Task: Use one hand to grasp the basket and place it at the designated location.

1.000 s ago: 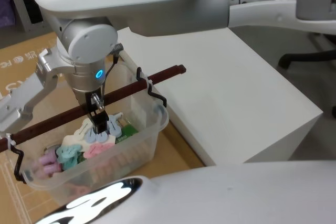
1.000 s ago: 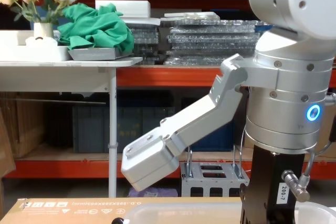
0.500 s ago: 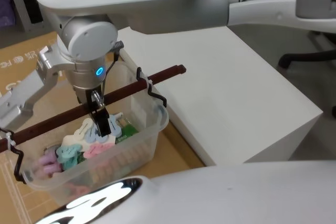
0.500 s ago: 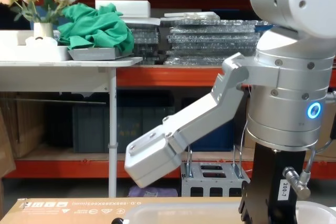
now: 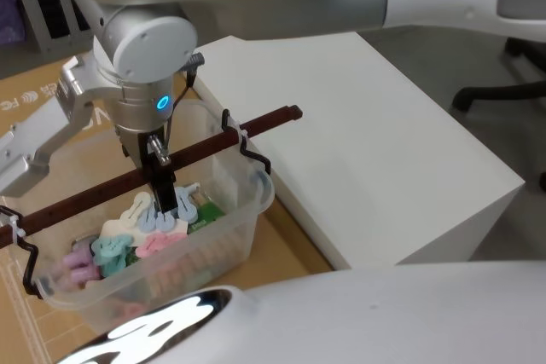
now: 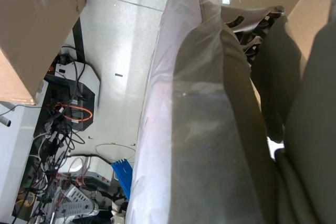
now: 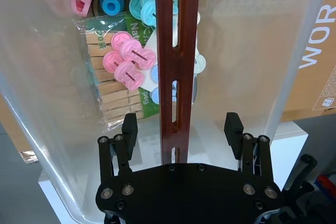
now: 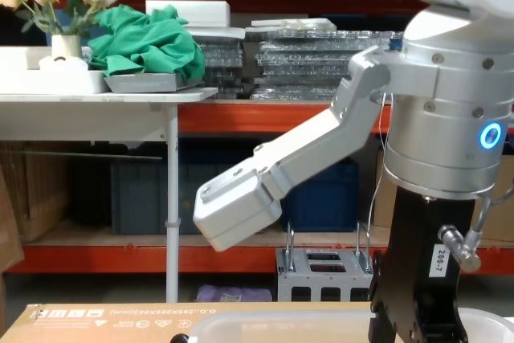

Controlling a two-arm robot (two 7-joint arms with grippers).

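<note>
Your right gripper hangs in the basket, jaws released, straddling the handle with a gap on each side. Pegs lie below. The basket sits on cardboard, just beside the white counter.

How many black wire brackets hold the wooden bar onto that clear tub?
2. One black wire bracket sits at the basket's end beside the white table; the other is at the opposite end, toward the robot's left. None seems hidden.
</note>
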